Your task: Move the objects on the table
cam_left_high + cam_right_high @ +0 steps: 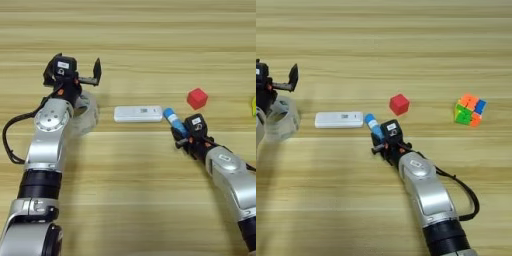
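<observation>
A clear tape roll [86, 114] lies at the left of the table [140, 190]. My left gripper [75, 74] hovers just behind it, open, with nothing between its fingers. One black finger [293, 76] sticks out to the right. A flat white bar [138, 114] lies in the middle. Right of it, the blue glue-stick tube [172, 120] slants up and to the left out of my right gripper [181, 133], which is shut on the tube's lower end. A small red cube [399, 104] sits behind the tube, apart from it.
A multicoloured puzzle cube [470, 110] stands at the far right, well away from both arms. The left arm's silver forearm [49, 135] runs down the left side, and the right forearm [423, 190] crosses the lower right.
</observation>
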Robot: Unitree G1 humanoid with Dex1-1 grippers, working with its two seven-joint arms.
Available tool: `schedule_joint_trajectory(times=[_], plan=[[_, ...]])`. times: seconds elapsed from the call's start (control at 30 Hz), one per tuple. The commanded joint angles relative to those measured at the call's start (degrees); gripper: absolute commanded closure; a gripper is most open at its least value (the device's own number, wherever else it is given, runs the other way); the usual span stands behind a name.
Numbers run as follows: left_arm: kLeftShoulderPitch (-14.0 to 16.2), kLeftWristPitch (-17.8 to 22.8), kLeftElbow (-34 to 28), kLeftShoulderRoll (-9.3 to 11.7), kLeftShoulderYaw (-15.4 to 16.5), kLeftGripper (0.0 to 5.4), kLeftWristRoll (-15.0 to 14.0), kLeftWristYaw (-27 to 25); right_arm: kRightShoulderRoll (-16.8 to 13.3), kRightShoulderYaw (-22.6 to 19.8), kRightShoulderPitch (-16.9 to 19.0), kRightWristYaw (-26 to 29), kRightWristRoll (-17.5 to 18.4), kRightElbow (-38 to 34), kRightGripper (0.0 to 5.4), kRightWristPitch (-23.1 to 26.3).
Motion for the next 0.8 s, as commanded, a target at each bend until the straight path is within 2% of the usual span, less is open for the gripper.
schedule_joint_trajectory(times=[0.03, 0.43, 0.8], plan=[[0.31, -0.62, 0.46, -0.53, -0.31, 0.0, -0.25, -0.06, -0.13, -1.01, -0.23, -0.72, 0.24, -1.61, 4.0, -0.81], [0.22, -0.61, 0.78, -0.61, -0.16, 0.0, -0.27, -0.18, -1.1, -2.88, 0.87, -0.96, 0.95, -7.68, 4.0, -0.62], [-0.15, -1.0, 1.54, -0.62, -0.03, 0.0, -0.35, -0.2, -2.75, -7.49, 0.73, -2.05, 1.97, -11.35, 4.0, -0.41]])
